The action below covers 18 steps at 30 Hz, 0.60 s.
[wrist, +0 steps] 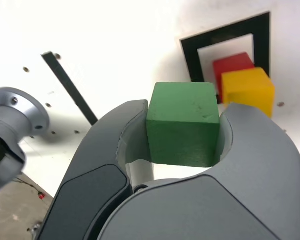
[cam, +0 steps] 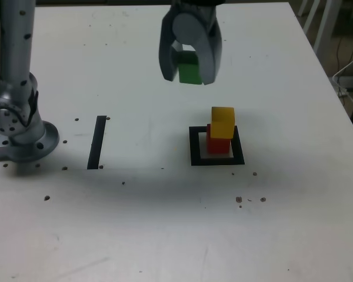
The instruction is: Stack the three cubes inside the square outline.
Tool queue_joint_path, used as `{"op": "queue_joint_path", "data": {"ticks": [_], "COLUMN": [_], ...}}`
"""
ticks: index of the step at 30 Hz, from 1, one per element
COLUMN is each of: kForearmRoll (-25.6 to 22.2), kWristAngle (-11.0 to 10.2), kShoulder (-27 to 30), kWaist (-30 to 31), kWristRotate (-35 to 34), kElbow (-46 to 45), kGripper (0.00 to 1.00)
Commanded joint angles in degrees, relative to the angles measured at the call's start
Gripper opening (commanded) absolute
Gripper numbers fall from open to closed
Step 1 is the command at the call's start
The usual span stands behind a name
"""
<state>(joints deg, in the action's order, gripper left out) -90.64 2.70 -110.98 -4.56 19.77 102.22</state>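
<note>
The wrist view shows the pincer point(wrist: 182, 131) nearly closed, both jaws pressed against the green block point(wrist: 182, 125); the exterior view shows that block held clear above the white table point(cam: 165, 235). There are three blocks: green in the grip, and below and beyond the pincer a yellow block point(cam: 223, 121) sitting skewed on a red block point(cam: 217, 144) inside one black square outline point(cam: 195, 147). One black bar point(cam: 97, 141) lies apart, near the arm's base point(cam: 20, 138).
</note>
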Motion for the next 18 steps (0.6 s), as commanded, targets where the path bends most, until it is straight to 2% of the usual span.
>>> {"op": "queue_joint_path", "data": {"ticks": [1, 12, 18], "kForearmRoll": [-1.59, -1.62, -0.92], "kWristAngle": [0.57, 3.85, 4.61], "kShoulder": [-0.90, -4.15, -5.57], "kWaist": [1.15, 4.21, 5.05], "kWristRotate": [-0.98, -6.69, -9.47], "kElbow": [1.63, 4.26, 4.73], "kGripper": [0.31, 0.31, 0.31]}}
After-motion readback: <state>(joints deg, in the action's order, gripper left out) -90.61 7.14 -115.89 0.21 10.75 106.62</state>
